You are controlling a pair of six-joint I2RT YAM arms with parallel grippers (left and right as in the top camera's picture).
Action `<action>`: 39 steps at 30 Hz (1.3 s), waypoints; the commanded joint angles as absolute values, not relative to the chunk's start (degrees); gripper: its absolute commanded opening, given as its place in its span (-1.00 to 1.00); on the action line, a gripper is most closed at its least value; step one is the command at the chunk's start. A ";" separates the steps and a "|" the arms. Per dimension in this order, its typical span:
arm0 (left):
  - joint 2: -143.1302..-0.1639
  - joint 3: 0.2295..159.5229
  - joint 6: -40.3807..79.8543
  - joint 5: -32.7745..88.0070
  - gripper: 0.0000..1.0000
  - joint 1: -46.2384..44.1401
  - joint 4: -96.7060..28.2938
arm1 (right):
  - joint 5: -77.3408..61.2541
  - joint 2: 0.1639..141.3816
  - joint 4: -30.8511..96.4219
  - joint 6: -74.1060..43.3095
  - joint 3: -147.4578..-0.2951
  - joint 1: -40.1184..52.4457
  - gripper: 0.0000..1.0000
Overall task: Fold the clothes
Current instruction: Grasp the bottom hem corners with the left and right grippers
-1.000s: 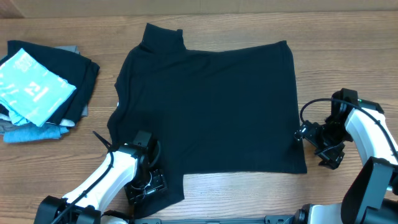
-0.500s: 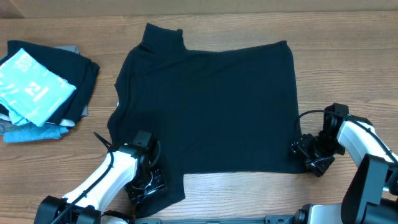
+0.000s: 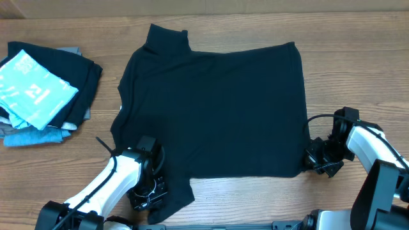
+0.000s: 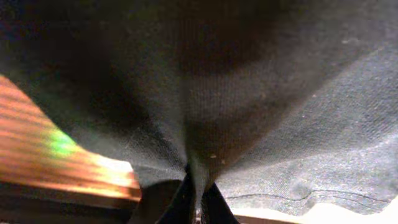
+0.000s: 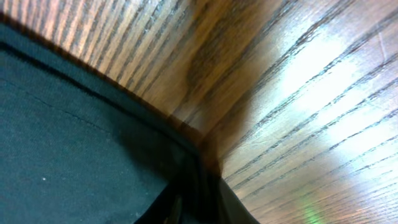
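Note:
A black shirt lies spread flat on the wooden table, collar toward the left side. My left gripper sits at the shirt's near left corner. In the left wrist view its jaws are shut, with a ridge of the dark fabric pinched between them. My right gripper is at the near right corner of the hem. In the right wrist view the gripper is closed over the shirt's edge, where the cloth meets the bare wood.
A stack of folded clothes, dark with a light blue piece on top, sits at the far left. Bare wood surrounds the shirt on the right and near sides. The right arm's cable loops beside the hem.
Both grippers have closed on the shirt. The right one slid left onto the hem corner, which has bunched inward. The near left corner of the cloth has shifted slightly.

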State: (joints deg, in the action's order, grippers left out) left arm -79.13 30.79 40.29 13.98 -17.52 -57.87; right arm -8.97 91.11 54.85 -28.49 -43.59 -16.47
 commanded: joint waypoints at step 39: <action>-78.46 32.12 39.83 12.82 -0.92 -17.17 -66.22 | -9.10 91.29 52.12 -25.28 -42.50 -16.47 -0.92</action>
State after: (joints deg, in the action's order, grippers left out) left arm -79.11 32.49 39.75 11.33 -17.52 -65.78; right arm -10.02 91.00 53.49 -25.43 -43.53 -16.47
